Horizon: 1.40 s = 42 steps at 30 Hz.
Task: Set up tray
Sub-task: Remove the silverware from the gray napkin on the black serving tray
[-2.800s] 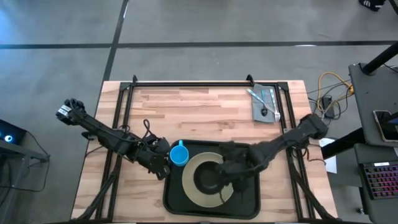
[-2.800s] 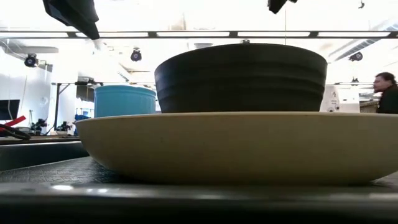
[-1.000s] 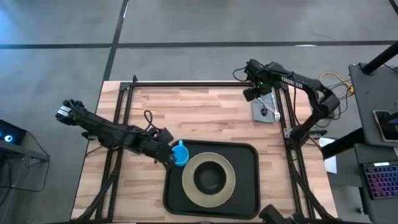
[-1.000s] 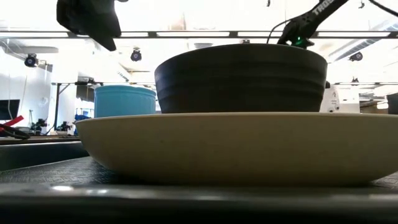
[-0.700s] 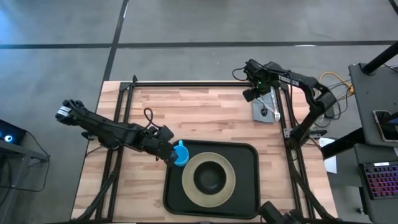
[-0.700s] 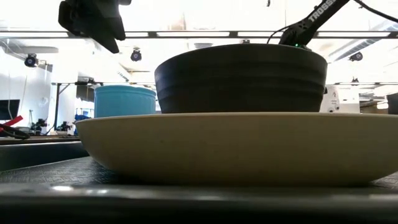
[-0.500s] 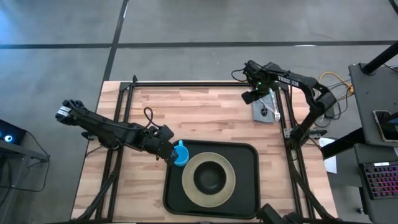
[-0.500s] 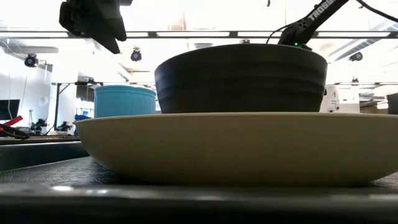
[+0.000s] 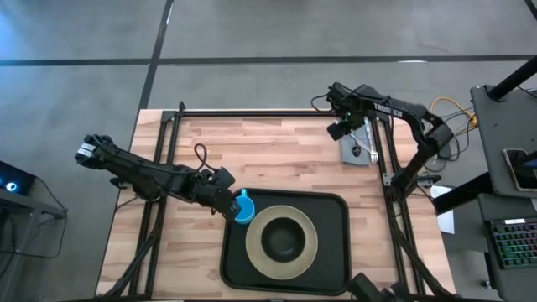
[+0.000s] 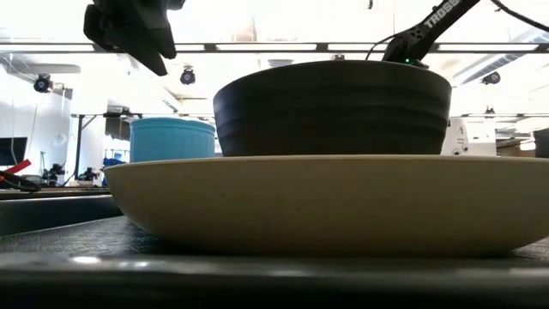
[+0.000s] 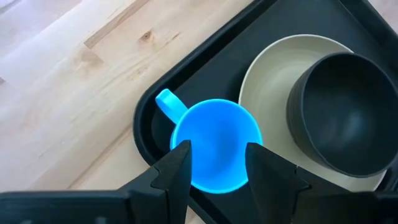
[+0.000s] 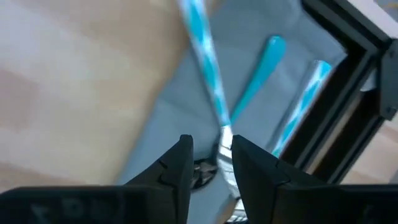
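Our right pincer (image 12: pixel 210 163) had swung from the tray (image 9: pixel 331 252) to the napkin (image 9: pixel 357 141) cutlery, open; left pincer (image 11: pixel 216 163) open over the cup (image 11: pixel 214 144). Cutlery next, we reckoned.

The tray (image 9: pixel 331 252) is black and plain. On it, the plate (image 9: pixel 256 243) is pale beige, and the bowl (image 9: pixel 282 240) is dark grey, almost black, with faint horizontal ridges on its outside. The cup (image 9: pixel 242 207) at the tray's corner is bright blue. The bench (image 9: pixel 268 155) is light wood with visible grain. At its far right corner the napkin (image 9: pixel 349 149) is grey, and the cutlery (image 12: pixel 214 93) on it has light blue handles with a white pattern
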### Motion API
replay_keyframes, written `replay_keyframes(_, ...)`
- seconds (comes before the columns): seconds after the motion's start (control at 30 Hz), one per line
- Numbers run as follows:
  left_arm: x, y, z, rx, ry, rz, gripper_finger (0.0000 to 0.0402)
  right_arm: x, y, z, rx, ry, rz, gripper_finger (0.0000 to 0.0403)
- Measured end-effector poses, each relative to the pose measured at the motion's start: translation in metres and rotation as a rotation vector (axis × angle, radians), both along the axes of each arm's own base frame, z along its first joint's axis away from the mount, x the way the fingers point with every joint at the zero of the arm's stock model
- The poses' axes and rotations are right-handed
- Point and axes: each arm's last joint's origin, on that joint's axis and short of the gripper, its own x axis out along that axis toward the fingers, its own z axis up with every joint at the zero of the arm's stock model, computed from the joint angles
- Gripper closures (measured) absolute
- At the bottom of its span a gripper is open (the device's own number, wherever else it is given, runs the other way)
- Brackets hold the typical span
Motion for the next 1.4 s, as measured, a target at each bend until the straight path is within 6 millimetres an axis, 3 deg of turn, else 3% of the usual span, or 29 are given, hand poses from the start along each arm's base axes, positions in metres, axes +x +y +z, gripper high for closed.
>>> replay_keyframes(0.33, 0.000, 0.001, 0.000, -0.003, -0.001, 0.010, 0.0271, 0.002, -0.031, -0.037, 0.099, 0.089, 0.012, 0.0321)
replay_keyframes(0.6, 0.000, 0.001, 0.000, -0.053, -0.012, 0.075, 0.0271, 0.014, -0.056, -0.052, 0.140, 0.139, 0.129, 0.0315)
replay_keyframes(0.8, 0.001, 0.001, 0.000, -0.069, -0.018, 0.097, 0.0271, 0.013, -0.069, -0.064, 0.200, 0.168, 0.163, 0.0312)
replay_keyframes(1.4, 0.001, 0.001, 0.000, -0.065, -0.020, 0.105, 0.0271, 0.007, -0.072, -0.068, 0.302, 0.087, 0.167, 0.0347)
